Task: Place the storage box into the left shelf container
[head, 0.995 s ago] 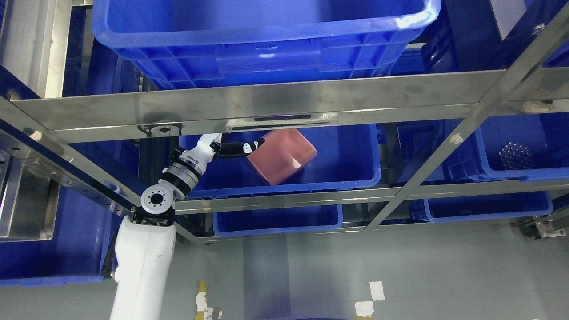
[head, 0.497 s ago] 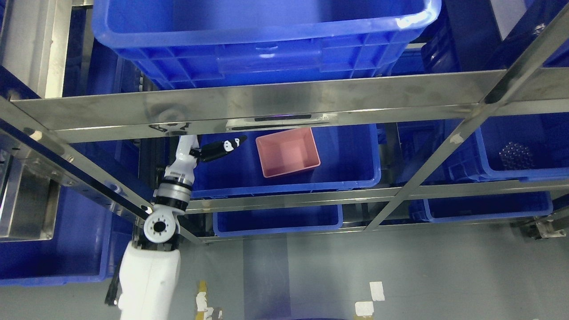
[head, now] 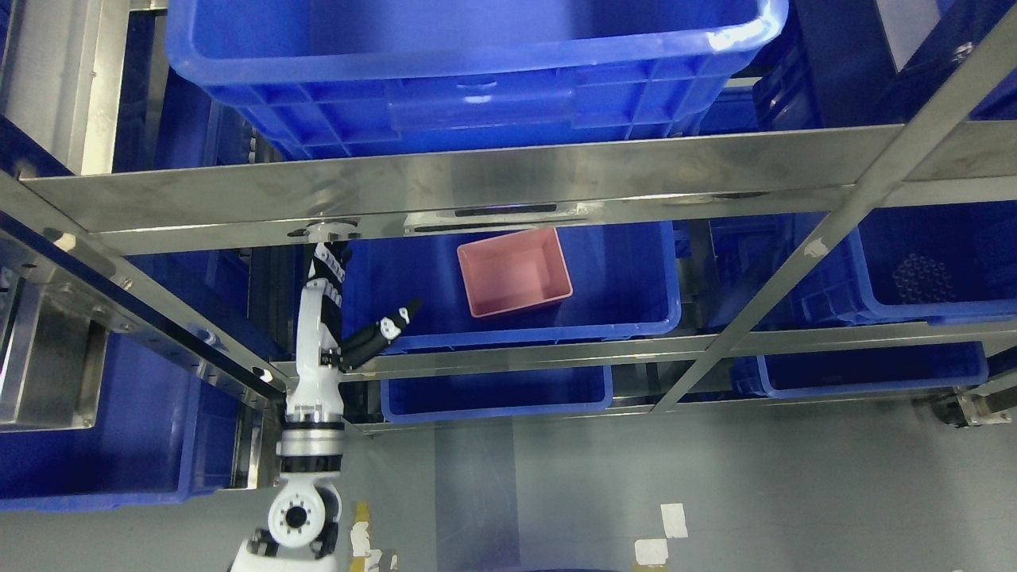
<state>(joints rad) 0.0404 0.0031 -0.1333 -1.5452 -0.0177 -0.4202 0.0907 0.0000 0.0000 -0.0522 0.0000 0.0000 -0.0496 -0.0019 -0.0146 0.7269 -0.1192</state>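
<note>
Hand (head: 330, 306) of left arm is now pulled back to the bin's near-left edge, fingers extended, empty. Pink plastic storage box (head: 515, 272) unmoved, upright inside blue shelf container (head: 620, 318); steel rails glossy.

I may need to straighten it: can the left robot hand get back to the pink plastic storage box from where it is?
Probably yes. The left robot hand, empty, sits at the front rim of the blue plastic shelf container; the open-topped pink plastic storage box stands inside, nothing between.
</note>
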